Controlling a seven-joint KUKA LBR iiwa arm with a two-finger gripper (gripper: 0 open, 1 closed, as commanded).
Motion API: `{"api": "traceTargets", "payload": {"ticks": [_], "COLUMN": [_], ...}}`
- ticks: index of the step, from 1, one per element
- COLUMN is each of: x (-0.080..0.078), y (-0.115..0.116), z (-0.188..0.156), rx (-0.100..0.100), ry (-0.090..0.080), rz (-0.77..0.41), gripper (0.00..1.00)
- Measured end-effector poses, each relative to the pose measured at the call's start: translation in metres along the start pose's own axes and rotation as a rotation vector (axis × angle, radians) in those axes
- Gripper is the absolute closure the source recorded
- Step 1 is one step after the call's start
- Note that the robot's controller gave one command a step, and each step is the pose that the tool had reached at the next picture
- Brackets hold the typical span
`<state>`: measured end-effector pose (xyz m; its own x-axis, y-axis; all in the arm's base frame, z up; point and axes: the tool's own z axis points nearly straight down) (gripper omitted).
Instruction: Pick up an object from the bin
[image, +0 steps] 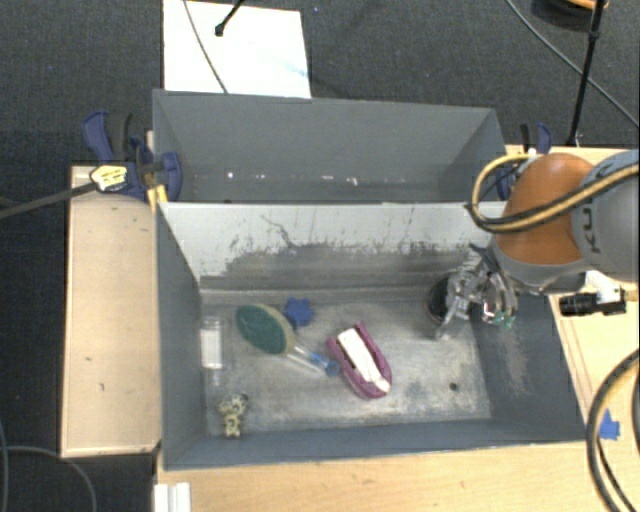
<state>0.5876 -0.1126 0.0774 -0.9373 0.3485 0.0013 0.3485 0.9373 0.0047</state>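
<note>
My gripper (468, 298) hangs at the right end of the bin, close to the back wall and above the floor. A small black rounded thing (438, 299) sits right beside it on its left; I cannot tell whether they touch. A tiny dark speck (452, 386) lies on the floor below the gripper. Further left lies a purple and white oblong thing (362, 362).
A green-headed brush with a clear handle (268, 331) lies in the middle, with a small blue piece (298, 313) behind it. A clear tube (211, 345) and a small yellowish figure (233, 414) are at the left end. The arm's orange cover rises over the right wall.
</note>
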Motion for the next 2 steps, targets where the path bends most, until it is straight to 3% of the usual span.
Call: {"api": "traceTargets", "payload": {"ticks": [1,2], "x": [0.004,0.027], "y": [0.001,-0.004], "z": [-0.01,-0.022], "rx": [0.002,0.004], "ry": [-0.002,0.001], "rz": [0.04,0.103], "gripper": [1.0,1.0]}}
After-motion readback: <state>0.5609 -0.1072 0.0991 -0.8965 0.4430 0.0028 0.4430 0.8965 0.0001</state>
